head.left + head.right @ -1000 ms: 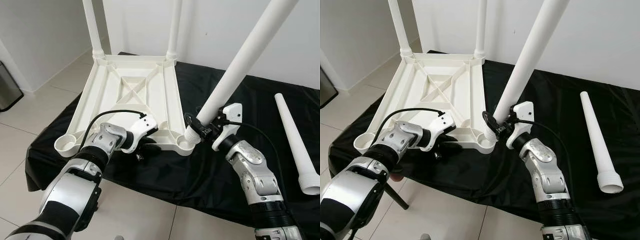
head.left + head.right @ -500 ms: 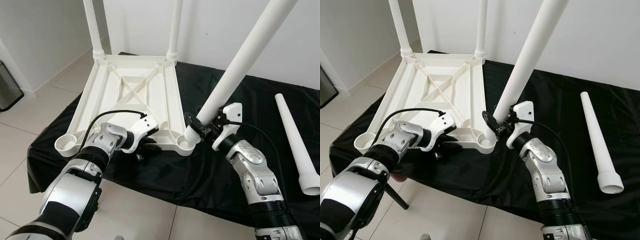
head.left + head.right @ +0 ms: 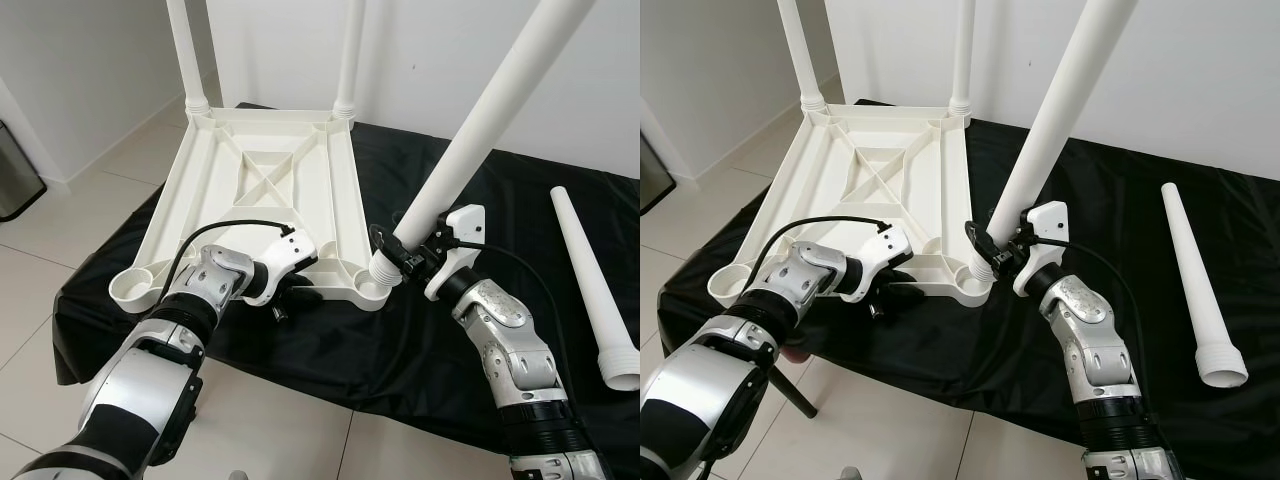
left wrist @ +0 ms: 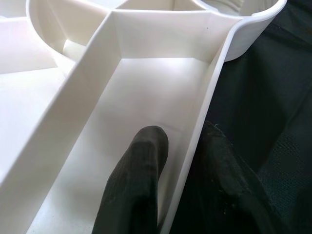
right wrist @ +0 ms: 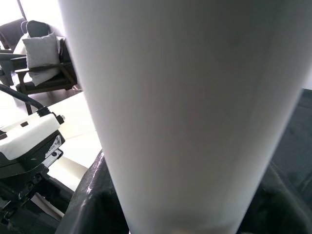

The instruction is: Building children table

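Left gripper (image 3: 290, 297) clamped on near rim of tabletop (image 3: 270, 190), one finger (image 4: 139, 180) inside the rim channel, other outside against black cloth (image 3: 420, 340). Tabletop white, upside down, ribbed underside up, resting on the cloth. Near-left corner socket (image 3: 133, 287) open, no leg in it. Two legs (image 3: 183, 55) standing upright in the far corners, second one (image 3: 349, 55) further right.

Right gripper (image 3: 405, 257) closed around lower end of third leg (image 3: 480, 125), close above its ribbed collar. Leg tilted, top leaning up and to the right, foot at near-right corner socket (image 3: 378, 288) of tabletop. Depth of seating, if any: cannot tell. In right wrist view, leg (image 5: 190, 112) close to lens with a dark finger on either side of it.

Fourth leg (image 3: 590, 280) lying flat on the cloth at far right, well apart from tabletop, wide ribbed end toward the near edge, narrow end pointing away.

Surroundings: pale tile floor (image 3: 70, 210) at left, dark bin (image 3: 15, 175) at far left edge, white wall (image 3: 440, 50) behind. Armchair with cushion (image 5: 41, 58) visible in right wrist view.
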Motion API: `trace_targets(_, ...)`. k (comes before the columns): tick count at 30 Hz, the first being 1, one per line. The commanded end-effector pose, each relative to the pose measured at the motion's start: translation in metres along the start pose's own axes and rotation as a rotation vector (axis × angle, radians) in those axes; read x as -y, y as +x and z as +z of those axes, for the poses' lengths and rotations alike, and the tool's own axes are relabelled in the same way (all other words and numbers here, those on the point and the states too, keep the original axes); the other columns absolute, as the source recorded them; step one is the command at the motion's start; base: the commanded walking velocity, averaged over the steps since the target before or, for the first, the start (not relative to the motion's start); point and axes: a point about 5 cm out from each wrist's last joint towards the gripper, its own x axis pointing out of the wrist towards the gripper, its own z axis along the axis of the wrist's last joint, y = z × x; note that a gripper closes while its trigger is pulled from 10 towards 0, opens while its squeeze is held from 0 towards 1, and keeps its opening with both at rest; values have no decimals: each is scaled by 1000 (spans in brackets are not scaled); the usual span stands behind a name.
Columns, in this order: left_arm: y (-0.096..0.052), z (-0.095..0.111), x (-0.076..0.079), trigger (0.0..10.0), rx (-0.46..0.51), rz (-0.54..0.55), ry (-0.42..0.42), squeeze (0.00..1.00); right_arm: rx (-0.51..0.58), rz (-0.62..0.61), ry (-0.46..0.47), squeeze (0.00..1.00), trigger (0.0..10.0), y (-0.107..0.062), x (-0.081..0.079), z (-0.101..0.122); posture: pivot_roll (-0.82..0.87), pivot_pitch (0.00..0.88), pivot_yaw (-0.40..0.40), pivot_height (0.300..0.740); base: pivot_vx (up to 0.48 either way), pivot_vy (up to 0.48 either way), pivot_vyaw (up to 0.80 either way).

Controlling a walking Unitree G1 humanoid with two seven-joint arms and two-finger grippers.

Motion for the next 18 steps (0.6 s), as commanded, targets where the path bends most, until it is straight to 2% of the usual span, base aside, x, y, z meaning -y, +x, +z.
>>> trace_targets(1,1,1,-8,10000,-2,194,25,0,6,0,-13,0,10000,-1,0,2,-66,28,-15,740,0,0,0)
trace_targets(18,-2,-1,-9,10000,-9,192,28,0,9,-3,-10,0,10000,1,0,2,-63,30,-12,740,0,0,0)
